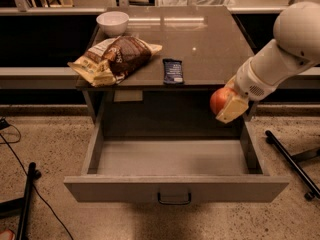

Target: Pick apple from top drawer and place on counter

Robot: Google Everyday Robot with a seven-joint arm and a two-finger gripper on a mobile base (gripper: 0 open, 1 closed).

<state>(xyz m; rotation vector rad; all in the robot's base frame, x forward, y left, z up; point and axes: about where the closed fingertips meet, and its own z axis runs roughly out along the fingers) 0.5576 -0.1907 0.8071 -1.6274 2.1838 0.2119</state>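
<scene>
My gripper point(227, 103) is shut on the red-orange apple point(220, 99) and holds it in the air just below the counter's front edge, above the right rear part of the top drawer point(175, 186). The drawer is pulled fully open and its grey inside shows nothing in it. The counter point(210, 49) is the glossy brown slab above. My white arm comes in from the upper right.
On the counter are a white bowl point(112, 22) at the back left, a chip bag point(112, 59) at the front left and a dark blue snack bar point(173, 71) near the front edge. Dark tripod legs point(291, 163) lie on the speckled floor at right.
</scene>
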